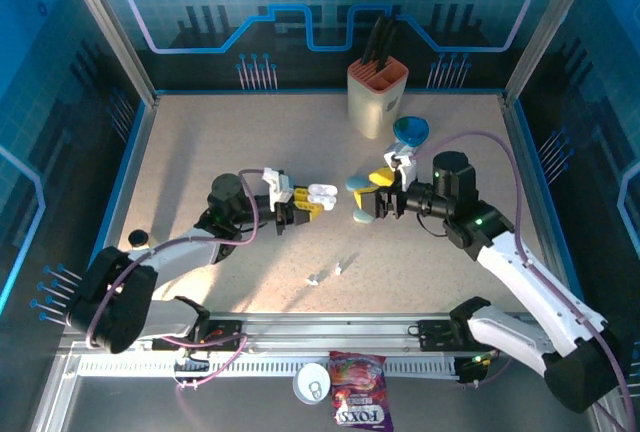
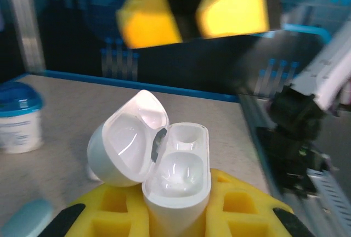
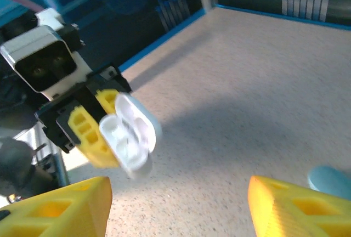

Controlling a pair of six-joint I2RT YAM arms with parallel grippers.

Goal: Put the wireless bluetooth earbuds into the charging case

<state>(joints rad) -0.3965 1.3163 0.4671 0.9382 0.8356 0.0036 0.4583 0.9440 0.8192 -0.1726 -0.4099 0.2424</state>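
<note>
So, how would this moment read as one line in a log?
left gripper: shut on case | case: lid open, empty | right gripper: open, empty | earbuds: two loose on table

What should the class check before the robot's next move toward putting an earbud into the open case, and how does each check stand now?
1. Charging case lid hinged open: ok.
2. Case held firmly in the left gripper, jaws closed on its body: ok.
3. Both wells of the case empty and facing up in the left wrist view: ok.
4. Right gripper jaws open and empty: ok.
5. Earbud picked up: not ok; two earbuds lie on the table nearer the arm bases.
6. Which way the earbuds' stems point: cannot tell, too small.
</note>
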